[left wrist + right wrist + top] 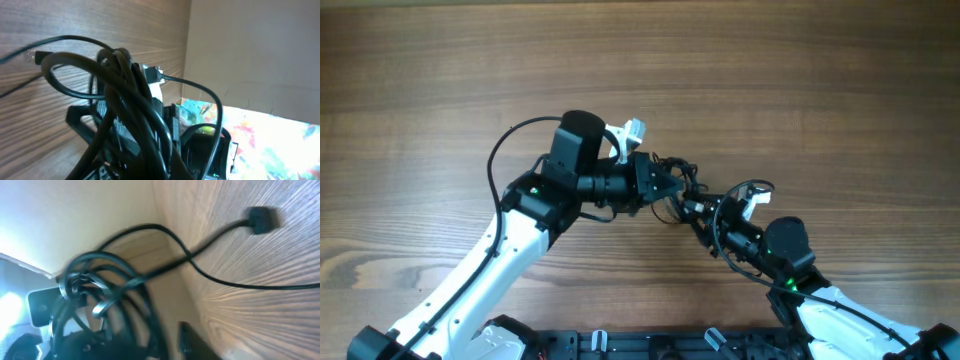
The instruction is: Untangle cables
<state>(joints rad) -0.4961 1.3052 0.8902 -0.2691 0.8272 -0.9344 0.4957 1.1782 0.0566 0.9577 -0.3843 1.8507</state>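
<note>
Cables [682, 190] hang in 1 tangled bundle above table [440, 80], between left gripper [665, 186] and right gripper [698, 207]. Jaws hidden by cords: cannot tell for either. 1 plug end [262, 219] hangs free; untangling looks mostly undone.

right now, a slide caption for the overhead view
Left hand and right hand meet at tangled black cables above a wooden table

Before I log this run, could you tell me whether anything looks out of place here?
Yes: the cables are bunched in one knot between the left gripper and right gripper, while one plug hangs loose above the table.
</note>
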